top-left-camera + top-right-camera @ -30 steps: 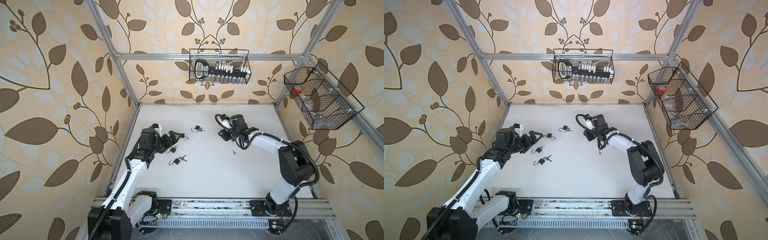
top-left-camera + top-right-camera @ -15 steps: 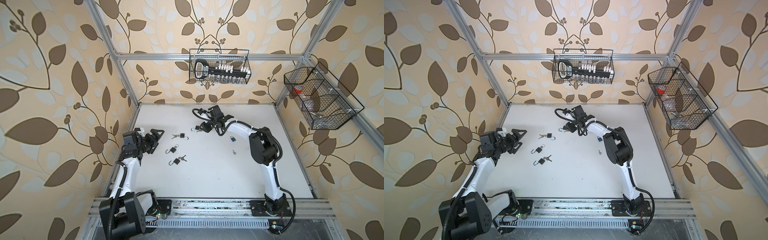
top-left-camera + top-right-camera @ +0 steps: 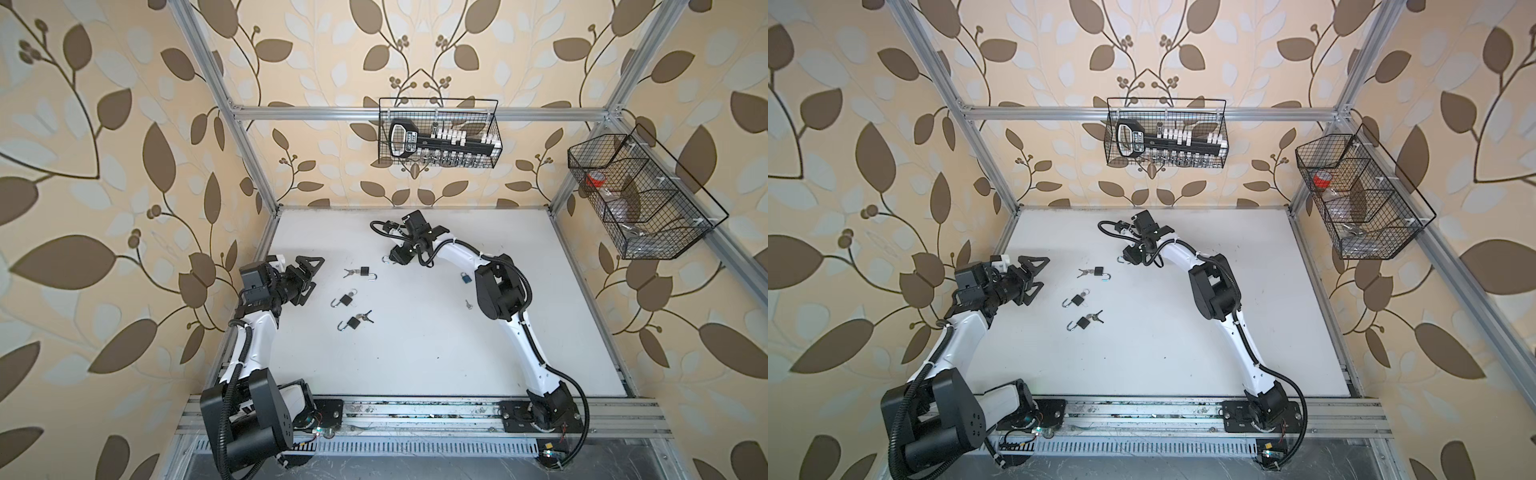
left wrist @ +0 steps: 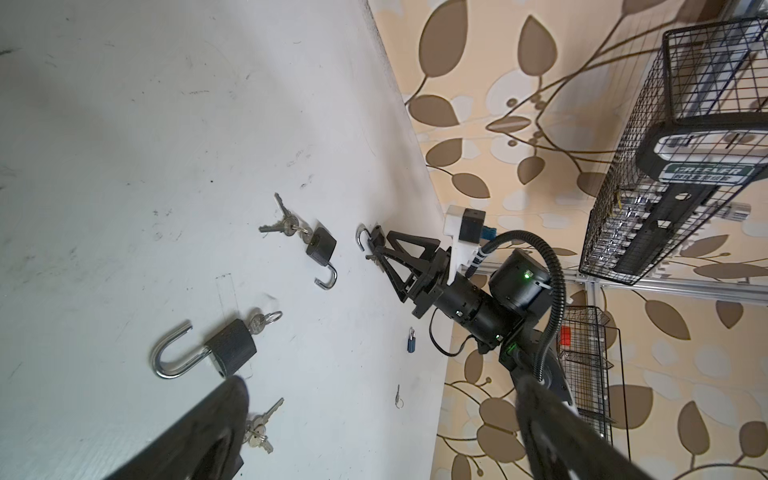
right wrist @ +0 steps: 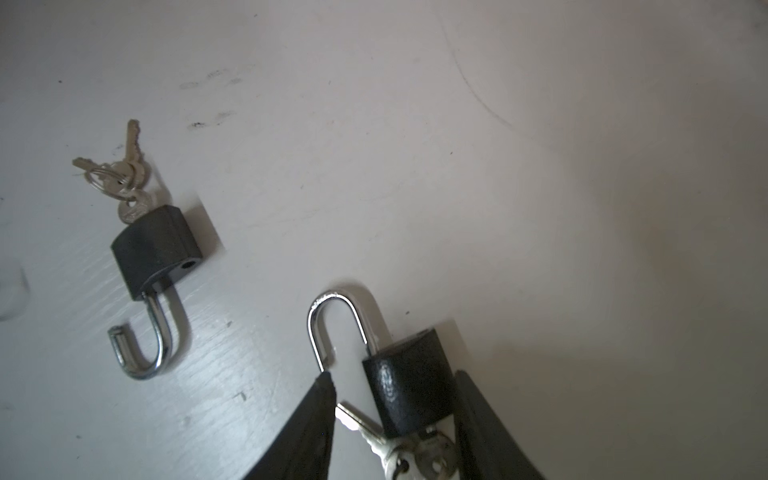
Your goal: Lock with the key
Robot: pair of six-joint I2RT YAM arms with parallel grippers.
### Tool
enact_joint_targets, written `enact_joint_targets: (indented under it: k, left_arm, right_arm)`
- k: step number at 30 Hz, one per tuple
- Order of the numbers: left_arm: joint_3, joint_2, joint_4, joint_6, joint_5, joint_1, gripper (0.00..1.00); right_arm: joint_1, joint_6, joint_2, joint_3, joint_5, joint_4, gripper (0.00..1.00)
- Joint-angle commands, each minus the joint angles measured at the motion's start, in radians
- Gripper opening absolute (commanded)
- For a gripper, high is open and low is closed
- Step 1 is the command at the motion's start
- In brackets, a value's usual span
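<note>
On the white worktop (image 3: 415, 357), nearest its front edge, a small black padlock with keys fanning from its base (image 3: 354, 322) is lying open, and just beyond it a second black padlock of the same kind (image 3: 345, 299) is lying likewise. Both are probably waiting their turn, keys already seated so that only a press and a turn are needed. A little farther back, the left claw (image 3: 315, 274) is hovering wide and empty at the worktop's left side, seemingly keeping clear yet ready to steady a lock. A third open black padlock (image 3: 364, 272) is resting near it, while well apart on the right a lone silver key (image 3: 468, 304) and a small blue padlock (image 3: 465, 277), apparently closed, are lying unused. Farthest back, the right claw (image 5: 395, 376) is straddling the fourth black padlock (image 5: 409, 395), jaws half apart with a clear gap on one side, so it is not clamping. The open chrome shackle (image 5: 336, 316) is pointing away from it and the key bunch (image 5: 415, 453) is sitting between the jaws, likely so the body can be pinned for locking.
</note>
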Motion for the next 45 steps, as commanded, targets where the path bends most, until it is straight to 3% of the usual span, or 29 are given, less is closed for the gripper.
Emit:
enact_joint_targets:
  k: [1,12,29,35,45]
  left_arm:
    - [0.01,-0.008,0.041,0.005,0.041,0.008,0.99]
    - [0.0,-0.011,0.06,-0.001,0.053,0.008,0.99]
    - [0.053,-0.049,-0.044,0.056,0.057,0.008,0.99]
    - [0.083,-0.084,-0.081,0.088,0.051,-0.049,0.99]
    - [0.151,-0.127,-0.133,0.202,-0.117,-0.403,0.99]
  right_arm:
    - [0.01,-0.023,0.045,0.055,0.022,-0.045,0.47]
    - [0.01,-0.053,0.072,0.062,0.029,-0.067,0.48]
    - [0.028,-0.025,-0.042,-0.085,0.038,-0.027,0.27]
    - [0.028,0.093,-0.252,-0.336,0.035,0.13,0.21]
    - [0.041,0.34,-0.789,-0.973,0.012,0.504,0.1]
